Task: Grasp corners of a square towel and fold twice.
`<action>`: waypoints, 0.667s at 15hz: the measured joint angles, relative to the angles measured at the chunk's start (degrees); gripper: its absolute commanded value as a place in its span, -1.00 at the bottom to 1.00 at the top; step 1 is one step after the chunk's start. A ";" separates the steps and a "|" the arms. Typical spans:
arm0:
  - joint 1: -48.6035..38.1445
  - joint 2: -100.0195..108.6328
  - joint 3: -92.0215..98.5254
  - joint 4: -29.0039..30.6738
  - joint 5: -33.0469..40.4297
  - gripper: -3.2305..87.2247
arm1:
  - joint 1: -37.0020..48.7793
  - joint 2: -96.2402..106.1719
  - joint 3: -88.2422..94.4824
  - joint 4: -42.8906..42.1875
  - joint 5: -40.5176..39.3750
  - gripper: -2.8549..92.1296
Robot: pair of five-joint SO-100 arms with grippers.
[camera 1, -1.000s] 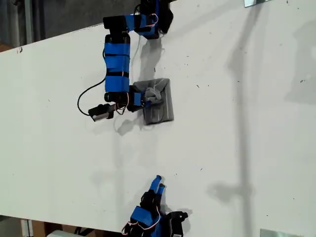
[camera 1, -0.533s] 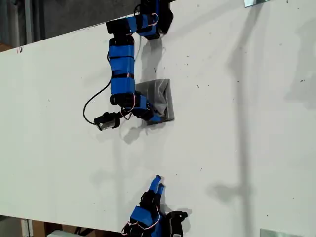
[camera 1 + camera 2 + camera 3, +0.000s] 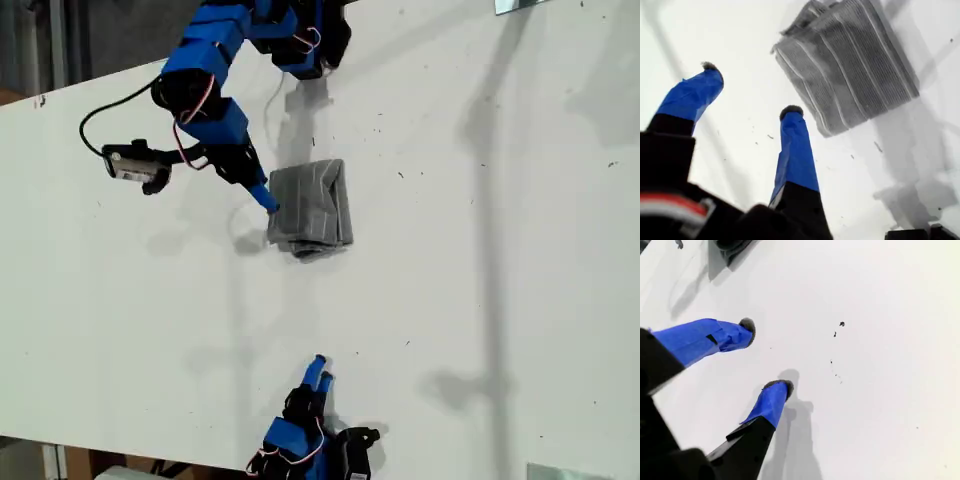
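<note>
Hovering just beside the towel [image 3: 311, 208], my first gripper [image 3: 747, 90] has its jaws spread wide and holds nothing; the folded grey striped cloth lies just beyond the fingertips [image 3: 791, 112] on the white table [image 3: 480, 280], not touching them. My second gripper [image 3: 767, 355] sits well apart from the towel, near the exterior view's bottom edge, its jaws parted and empty above bare table.
</note>
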 measured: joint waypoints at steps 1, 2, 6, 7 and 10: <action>-0.53 -0.09 0.00 -0.09 0.62 -0.49 | -0.53 9.76 10.72 -3.34 2.37 -0.38; -1.05 0.00 0.00 -0.09 1.41 -0.49 | -1.93 18.11 22.06 -5.98 6.24 -0.38; -1.41 0.00 0.00 -0.26 3.96 -0.51 | -12.57 33.05 61.35 -20.57 21.62 -0.38; -1.49 0.44 0.00 -0.26 5.19 -0.51 | -14.85 37.09 69.26 -25.75 25.14 -0.39; -0.18 3.43 0.00 -0.35 10.55 -0.51 | -21.97 45.62 84.73 -35.16 31.73 -0.37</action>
